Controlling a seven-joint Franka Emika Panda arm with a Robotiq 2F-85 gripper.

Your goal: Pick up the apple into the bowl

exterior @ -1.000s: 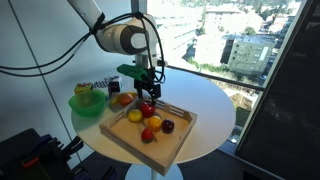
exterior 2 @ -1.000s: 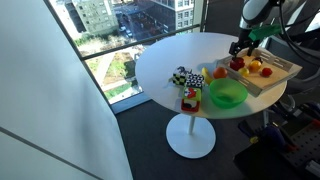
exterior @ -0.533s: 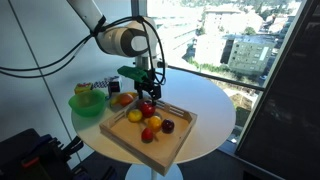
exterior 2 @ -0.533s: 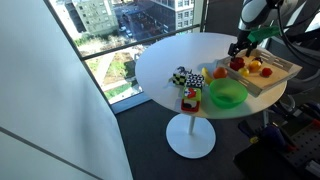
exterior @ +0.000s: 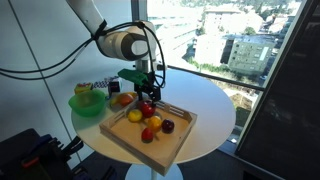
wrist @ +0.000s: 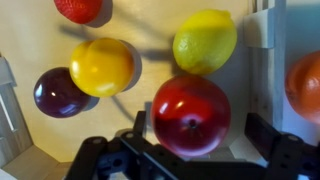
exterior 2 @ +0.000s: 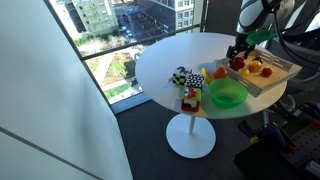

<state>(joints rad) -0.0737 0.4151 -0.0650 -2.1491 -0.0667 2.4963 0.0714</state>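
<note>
**Jaws wide open over the apple, nothing gripped**

The round white table carries the lot. It has bare top on the window side, beyond the tray. The square wooden tray lies flat on it, one corner toward the cam, w/ low raised rails. The green bowl stands on the table outside the tray, near one of its corners and well apart from the apple. An orange fruit lies on the table between the bowl and the tray.

My gripper hangs straight down over the tray's far end. The jaws are spread wide and hold nothing. The apple sits on the tray floor between my fingers.

The apple is round, so no long axis to speak of. A small dark dimple near its middle seems to face up at the wrist cam. The skin is glossy deep red w/ a bright highlight, and it's the biggest red fruit in the tray.

Room in the wrist view:
- **Pic-right:** the tray rail runs just beside the apple, so it's tight there.
- **Above:** a lemon is nearly touching; can't tell if there's contact.
- **Up and pic-left:** a yellow-orange fruit is near, w/ bare wood between it and the apple.
- **Further pic-left:** a dark purple plum touches the yellow-orange fruit.
- **Top edge:** a small red fruit is cut off by the frame.
- **Pic-left of the apple:** the tray floor is open.
</note>
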